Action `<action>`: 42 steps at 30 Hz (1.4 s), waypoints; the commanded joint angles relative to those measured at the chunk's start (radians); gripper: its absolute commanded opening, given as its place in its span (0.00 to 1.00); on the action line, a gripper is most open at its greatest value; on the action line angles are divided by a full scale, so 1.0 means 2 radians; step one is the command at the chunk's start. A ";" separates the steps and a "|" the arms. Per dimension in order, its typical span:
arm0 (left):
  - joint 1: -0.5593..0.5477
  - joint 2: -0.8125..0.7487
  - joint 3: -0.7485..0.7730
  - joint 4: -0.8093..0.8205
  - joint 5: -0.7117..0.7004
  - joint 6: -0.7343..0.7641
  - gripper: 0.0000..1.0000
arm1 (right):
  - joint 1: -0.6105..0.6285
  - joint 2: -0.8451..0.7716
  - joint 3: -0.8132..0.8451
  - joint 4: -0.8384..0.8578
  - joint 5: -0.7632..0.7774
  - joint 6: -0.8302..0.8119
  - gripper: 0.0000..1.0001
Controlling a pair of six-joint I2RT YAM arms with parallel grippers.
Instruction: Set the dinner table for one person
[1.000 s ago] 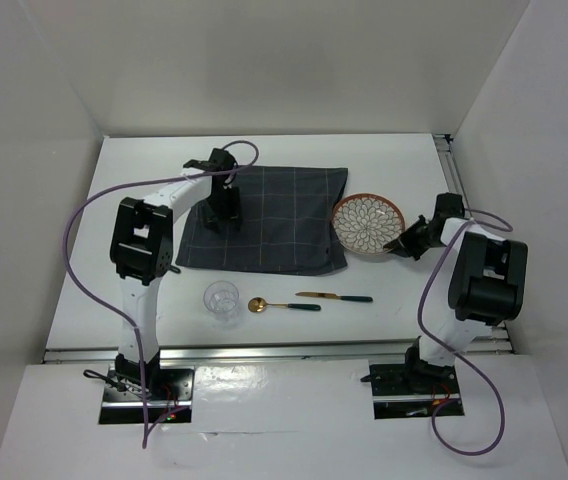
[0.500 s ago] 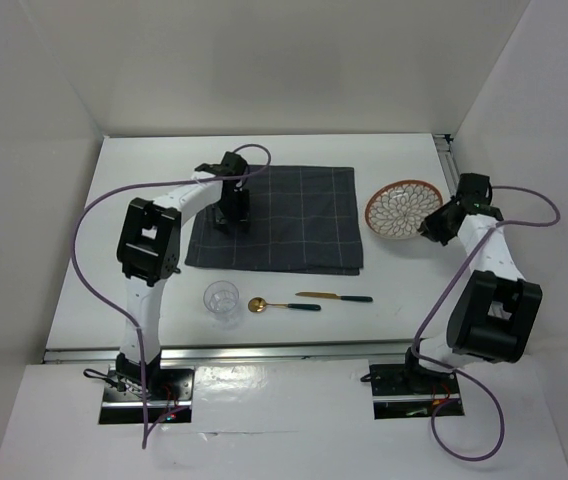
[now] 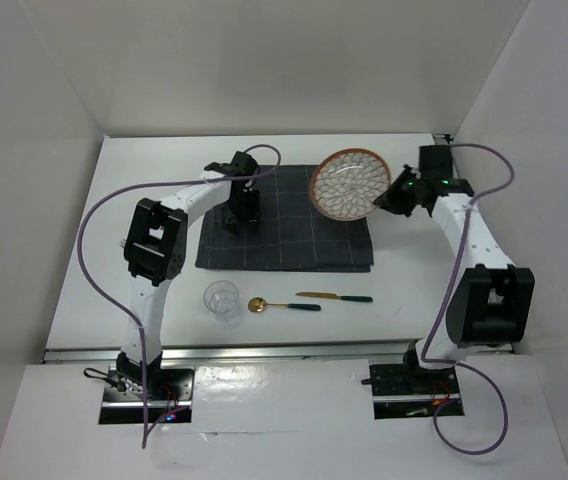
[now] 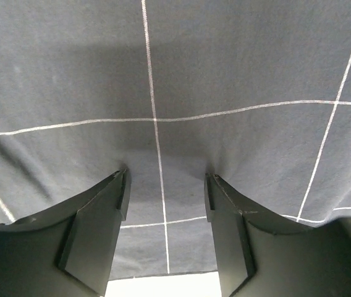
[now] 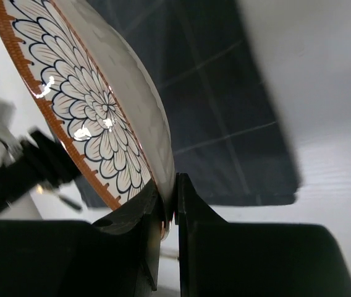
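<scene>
**Item 1. Surface** [image 3: 404,270]: large plain white rectangular top, walled in by white panels. It carries every item below and both arms are bolted at its near edge.

**Item 2. Mat** [image 3: 304,240]: dark grey cloth with a thin pale check. It lies flat at the middle of the surface, toward the far side.

**Item 3. Plate** [image 3: 349,185]: round, with an orange-brown rim and a blue-lined petal pattern on white. It is held steeply tilted over the mat's far right corner, with its patterned face showing from above. In the right wrist view it stands almost on edge, with the mat behind it.

**Item 4. Glass** [image 3: 222,299]: clear tumbler, upright on bare surface just near of the mat's near left corner.

**Item 5. Spoon** [image 3: 282,305]: gold bowl and dark handle, lying just right of the glass with its bowl toward the glass.

**Item 6. Knife** [image 3: 334,296]: gold blade and dark handle, lying beside the spoon's handle end, slightly farther back (the two do not appear to touch).

**Item 7. Left pincer** [image 3: 242,215]: fingers apart, tips down on the left part of the mat. Cloth shows in the gap between them.

**Item 8. Right pincer** [image 3: 392,197]: clamped on the plate's right rim, one finger on each face.
</scene>
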 commanded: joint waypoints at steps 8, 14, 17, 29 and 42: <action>0.033 -0.159 -0.018 -0.085 -0.084 0.003 0.84 | 0.113 0.127 0.097 0.080 -0.164 -0.020 0.00; 0.112 -0.242 -0.115 -0.085 -0.082 -0.034 1.00 | 0.127 0.213 0.138 0.118 -0.188 -0.008 0.00; 0.145 -0.261 -0.157 -0.077 -0.061 -0.046 1.00 | 0.133 0.249 0.158 0.130 -0.193 0.005 0.00; 0.237 -0.317 -0.243 -0.061 -0.022 -0.080 1.00 | 0.156 0.307 0.164 0.135 -0.190 0.020 0.04; 0.280 -0.297 -0.317 -0.013 0.026 -0.106 0.92 | 0.156 0.242 0.189 0.036 -0.081 -0.030 0.94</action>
